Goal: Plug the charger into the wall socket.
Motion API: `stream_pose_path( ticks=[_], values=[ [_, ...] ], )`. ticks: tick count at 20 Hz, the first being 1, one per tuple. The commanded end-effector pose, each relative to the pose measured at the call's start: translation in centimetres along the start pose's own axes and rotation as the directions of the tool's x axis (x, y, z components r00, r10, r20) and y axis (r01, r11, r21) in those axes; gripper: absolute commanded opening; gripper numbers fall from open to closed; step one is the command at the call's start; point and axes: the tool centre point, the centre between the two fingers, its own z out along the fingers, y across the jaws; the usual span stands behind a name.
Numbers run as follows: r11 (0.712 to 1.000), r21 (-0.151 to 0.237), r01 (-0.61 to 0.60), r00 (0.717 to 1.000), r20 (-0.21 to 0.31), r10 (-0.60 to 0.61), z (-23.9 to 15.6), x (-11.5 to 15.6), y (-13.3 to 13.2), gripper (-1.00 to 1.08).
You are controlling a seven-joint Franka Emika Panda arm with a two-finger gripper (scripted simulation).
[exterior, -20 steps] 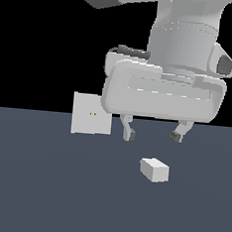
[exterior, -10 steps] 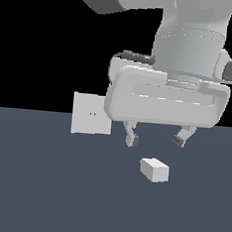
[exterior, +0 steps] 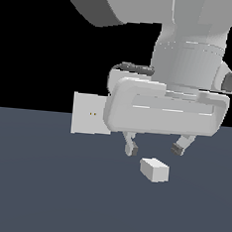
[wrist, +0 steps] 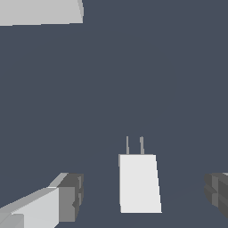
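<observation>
Your gripper (exterior: pixel 155 149) hangs with fingers spread above the small white brick-shaped charger (wrist: pixel 139 182) on the grey floor (probably light, rigid), so pinch its flat sides, clear of the prongs (wrist: pixel 134 145).

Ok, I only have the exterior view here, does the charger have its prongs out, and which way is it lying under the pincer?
Observer: Yes. The wrist view shows two thin prongs on one end of the charger.
Operator: Is the pincer lined up around it?
Observer: The wrist view shows the pincer open, one finger on each side of the charger, neither touching.
Operator: Is the wall socket ahead of the prongs?
Observer: A corner of the wall socket shows beyond the prong end, off to one side.
</observation>
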Motion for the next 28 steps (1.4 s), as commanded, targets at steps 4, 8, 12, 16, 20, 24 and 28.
stream_pose_path(
  ticks=[4, 8, 12, 16, 20, 24, 28],
  values=[
    [1.0, 0.0, 0.001, 1.0, 0.001, -0.001, 2.2, -0.8, -0.1, 1.0],
    [1.0, 0.0, 0.001, 1.0, 0.001, -0.001, 3.2, -1.1, 0.0, 1.0],
    [1.0, 0.0, 0.001, 1.0, 0.001, -0.001, 3.4, -1.1, 0.0, -1.0],
    [1.0, 0.0, 0.001, 1.0, 0.001, -0.001, 3.4, -1.1, 0.0, -1.0],
    [1.0, 0.0, 0.001, 1.0, 0.001, -0.001, 3.4, -1.1, 0.0, -1.0],
    [1.0, 0.0, 0.001, 1.0, 0.0, -0.001, 3.3, -1.0, -0.1, -1.0],
    [1.0, 0.002, 0.004, 1.0, 0.0, -0.004, 2.9, -0.4, -0.8, -1.0]
  ],
)
